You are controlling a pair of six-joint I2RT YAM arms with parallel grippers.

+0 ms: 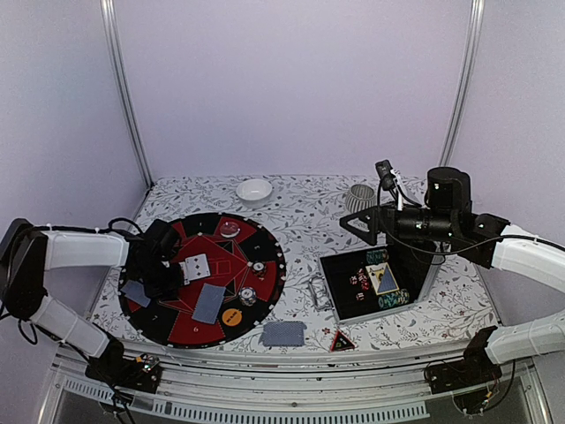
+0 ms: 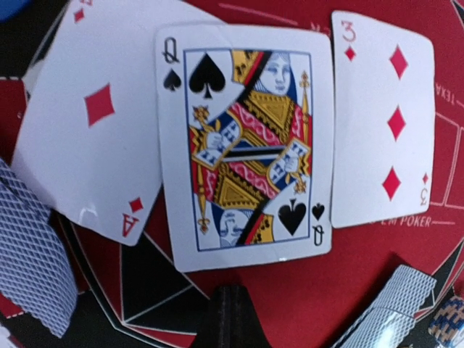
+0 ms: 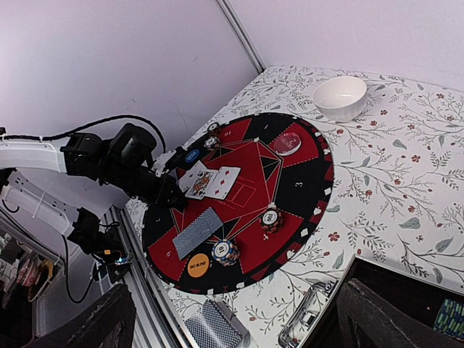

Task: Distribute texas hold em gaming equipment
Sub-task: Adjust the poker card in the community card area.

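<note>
A round red-and-black poker mat (image 1: 265,240) lies left of centre. Three face-up cards lie on it: an ace of diamonds (image 2: 94,116), a queen of spades (image 2: 246,145) and a three of diamonds (image 2: 384,116). My left gripper (image 2: 230,319) is shut and empty, its tip just below the queen's edge; it also shows in the top view (image 1: 168,269). Face-down patterned cards (image 1: 209,303), an orange disc (image 1: 231,317), a blue disc (image 3: 191,155) and several striped chip stacks (image 3: 270,217) (image 3: 225,251) sit on the mat. My right gripper (image 3: 232,333) is open and empty, held high above the black case (image 1: 340,296).
A face-down deck (image 1: 283,333) and a red triangular marker (image 1: 342,342) lie off the mat near the front edge. The open case holds cards and chips. A white bowl (image 1: 254,190) and a ribbed grey cup (image 1: 360,198) stand at the back.
</note>
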